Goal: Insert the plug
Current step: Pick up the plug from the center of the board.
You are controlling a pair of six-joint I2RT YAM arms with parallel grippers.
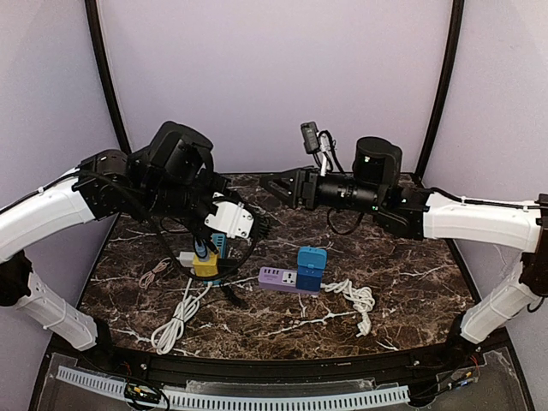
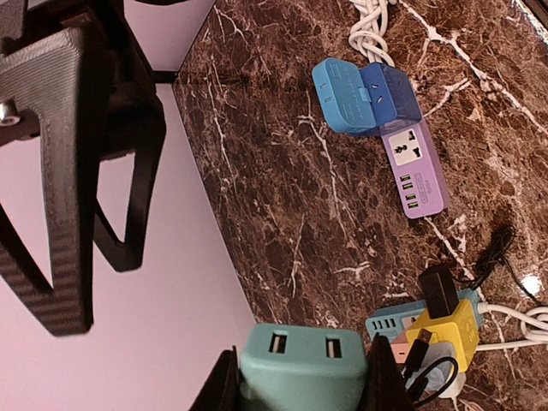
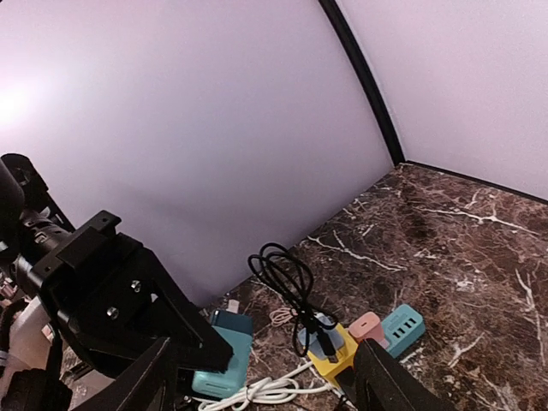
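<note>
My left gripper (image 2: 301, 381) is shut on a teal plug block (image 2: 301, 360) with two USB ports, holding it above the table's left part. In the top view this plug (image 1: 219, 245) is hidden behind the gripper. A purple power strip (image 1: 278, 276) lies mid-table with a blue adapter (image 1: 311, 265) on its right end. My right gripper (image 1: 272, 186) hovers high over the back of the table. It is open, with nothing between its fingers (image 3: 154, 381).
A black cable (image 3: 287, 278) loops up from the yellow cube (image 3: 338, 360), beside a pink block (image 3: 368, 327) and a teal USB strip (image 3: 402, 325). White cords (image 1: 353, 297) trail off the purple strip and coil at the front right (image 1: 175, 321). The back wall stands close.
</note>
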